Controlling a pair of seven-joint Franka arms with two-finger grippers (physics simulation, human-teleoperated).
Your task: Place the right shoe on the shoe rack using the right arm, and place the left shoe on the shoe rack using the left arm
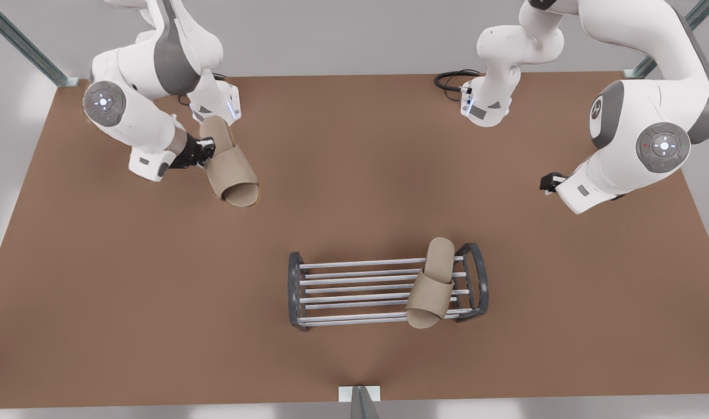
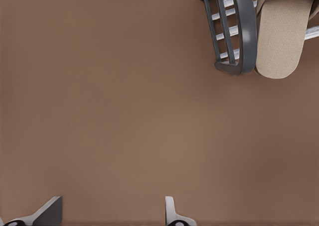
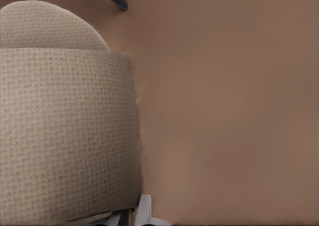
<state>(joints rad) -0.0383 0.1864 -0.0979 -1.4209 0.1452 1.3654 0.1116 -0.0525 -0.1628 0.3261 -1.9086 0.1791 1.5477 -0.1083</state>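
Note:
A beige slipper, the right shoe [image 1: 231, 166], is held at its heel-side edge by my right gripper [image 1: 206, 152], which is shut on it at the front view's left; its toe points toward the rack and hangs low over the table. In the right wrist view the right shoe [image 3: 65, 131] lies close beside one finger [image 3: 145, 208]. The shoe rack [image 1: 354, 288] stands in the middle foreground. The left shoe [image 1: 433, 282] lies across the rack's bars at the front view's right end. My left gripper [image 1: 549, 183] hovers open to the right of the rack, holding nothing; the shoe rack [image 2: 237, 32] and left shoe [image 2: 281, 32] lie ahead of its fingers [image 2: 172, 213].
The brown table [image 1: 354, 361] has open surface between the held slipper and the rack. The rack's bars toward the front view's left carry nothing. A black cable [image 1: 450, 78] lies at the back by an arm base [image 1: 485, 105]. Metal frame posts [image 1: 363, 401] stand at the table edges.

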